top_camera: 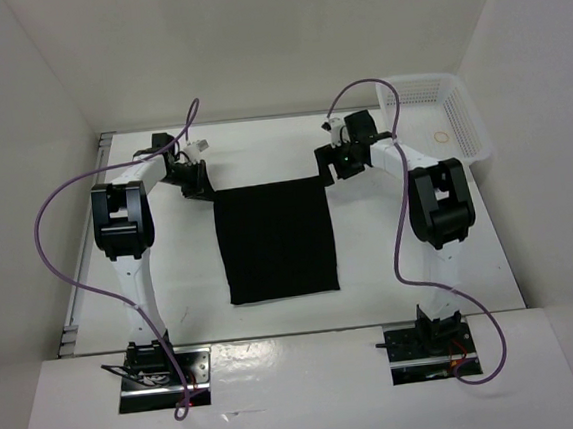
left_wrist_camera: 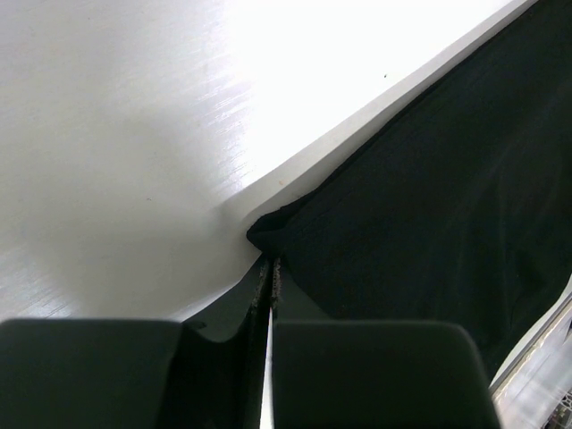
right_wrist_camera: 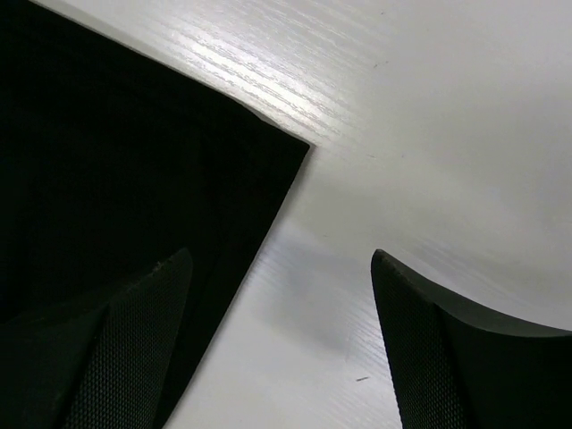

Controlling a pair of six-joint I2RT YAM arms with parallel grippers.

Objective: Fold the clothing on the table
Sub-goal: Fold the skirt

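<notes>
The clothing [top_camera: 275, 241] is a plain black rectangle lying flat in the middle of the white table [top_camera: 391, 266]. My left gripper [top_camera: 204, 191] is at its far left corner. In the left wrist view the two fingers [left_wrist_camera: 304, 308] are pressed together, and the bunched corner of the clothing [left_wrist_camera: 420, 179] is pinched at their tips. My right gripper [top_camera: 329, 174] is at the far right corner. It stands open, with one finger [right_wrist_camera: 134, 331] over the clothing [right_wrist_camera: 116, 170], the other over bare table, and the corner lying flat just ahead of the gap.
A white mesh basket [top_camera: 435, 96] stands at the back right with a small ring [top_camera: 443, 140] in it. A metal rail [top_camera: 85, 262] runs along the table's left edge. White walls enclose the table on three sides. Purple cables loop above both arms.
</notes>
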